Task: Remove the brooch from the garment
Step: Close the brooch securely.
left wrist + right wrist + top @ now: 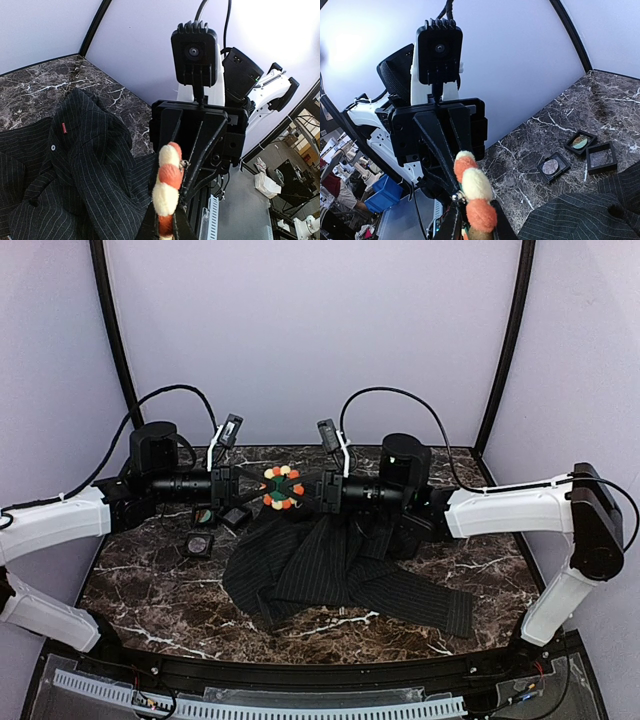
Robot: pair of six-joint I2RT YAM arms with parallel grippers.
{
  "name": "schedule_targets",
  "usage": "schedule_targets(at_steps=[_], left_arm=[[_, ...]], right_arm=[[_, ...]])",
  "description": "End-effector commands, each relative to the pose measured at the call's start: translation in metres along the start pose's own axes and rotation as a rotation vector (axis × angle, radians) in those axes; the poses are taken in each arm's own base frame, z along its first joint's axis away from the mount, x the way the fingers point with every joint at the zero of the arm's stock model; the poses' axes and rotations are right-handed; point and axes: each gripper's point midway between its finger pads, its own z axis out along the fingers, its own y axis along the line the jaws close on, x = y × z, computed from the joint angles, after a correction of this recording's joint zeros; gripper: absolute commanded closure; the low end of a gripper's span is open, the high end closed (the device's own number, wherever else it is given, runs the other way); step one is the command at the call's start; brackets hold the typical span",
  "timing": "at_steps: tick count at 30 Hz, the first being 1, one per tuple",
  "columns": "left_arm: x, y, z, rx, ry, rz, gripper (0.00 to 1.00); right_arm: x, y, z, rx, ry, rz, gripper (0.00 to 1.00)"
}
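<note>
One brooch (282, 488) is pinched by two tools, left tool (260, 490) and right tool (304, 490) both narrowed on it (above one garment (330, 570)); three black boxes (580, 142) lie on the tabletop (490, 565).

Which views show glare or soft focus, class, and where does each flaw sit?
Left wrist view: the brooch is soft, close to the lens, and the upper right corner is washed out. Right wrist view: a bright patch glares on the wall at upper left. Top view: even light, no glare.
</note>
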Motion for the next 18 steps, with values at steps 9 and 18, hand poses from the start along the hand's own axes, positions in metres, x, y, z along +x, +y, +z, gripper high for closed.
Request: schedule_targets(at_steps=[9, 18], left_arm=[[0.006, -0.006, 0.005, 0.02, 0.039, 0.006, 0.99], [0.006, -0.009, 0.005, 0.034, 0.044, 0.001, 0.76]], right_arm=[[0.001, 0.001, -0.001, -0.07, 0.008, 0.026, 1.0], [0.008, 0.01, -0.002, -0.154, 0.041, 0.033, 1.0]])
